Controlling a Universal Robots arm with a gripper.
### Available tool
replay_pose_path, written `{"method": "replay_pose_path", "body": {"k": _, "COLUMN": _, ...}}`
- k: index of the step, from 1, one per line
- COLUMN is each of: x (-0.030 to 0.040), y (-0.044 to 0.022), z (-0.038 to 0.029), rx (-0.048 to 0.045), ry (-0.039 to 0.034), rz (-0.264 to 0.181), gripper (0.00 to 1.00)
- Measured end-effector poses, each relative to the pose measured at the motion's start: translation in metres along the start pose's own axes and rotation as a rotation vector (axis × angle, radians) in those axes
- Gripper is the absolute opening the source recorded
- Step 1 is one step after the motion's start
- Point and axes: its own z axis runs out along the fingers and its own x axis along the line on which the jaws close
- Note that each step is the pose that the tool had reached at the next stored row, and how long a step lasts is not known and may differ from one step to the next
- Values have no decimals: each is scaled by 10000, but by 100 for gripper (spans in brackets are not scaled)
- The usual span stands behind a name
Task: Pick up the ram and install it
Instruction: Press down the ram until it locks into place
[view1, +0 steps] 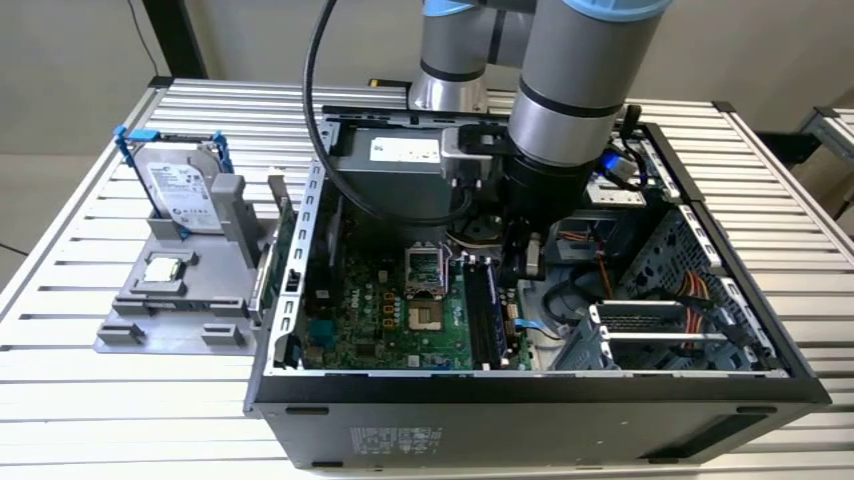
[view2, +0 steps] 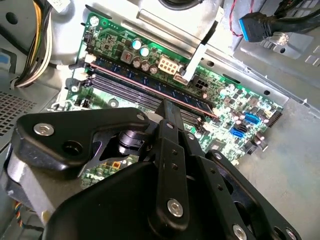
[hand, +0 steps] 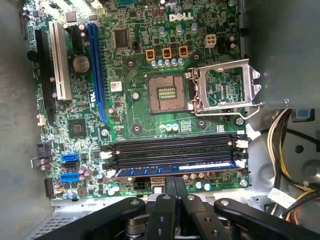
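Observation:
The ram (hand: 172, 168), a long dark blue stick, stands in the motherboard's outermost black slot (hand: 175, 150), beside three bare slots. In the second wrist view the ram (view2: 150, 89) runs along the green board's edge. In the exterior view the ram (view1: 486, 300) sits on the exterior view's right of the board. My gripper (hand: 175, 181) is shut, its two black fingers pressed together right over the middle of the stick's top edge. I cannot tell whether they touch it. In the exterior view my gripper (view1: 525, 262) hangs down inside the case.
The open computer case (view1: 534, 385) surrounds the arm. The CPU socket (hand: 167, 93) lies open with its metal bracket (hand: 225, 87) flipped aside. Yellow cables (hand: 282, 145) run near the slots. Outside the case, a grey holder (view1: 174, 320) carries a hard drive (view1: 180, 185) and a small square chip (view1: 167, 268).

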Motion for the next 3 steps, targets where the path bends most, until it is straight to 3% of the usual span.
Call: {"method": "replay_pose_path", "body": {"k": 3, "x": 0, "y": 0, "z": -2, "rx": 0, "ry": 0, "rz": 0, "gripper": 0}}
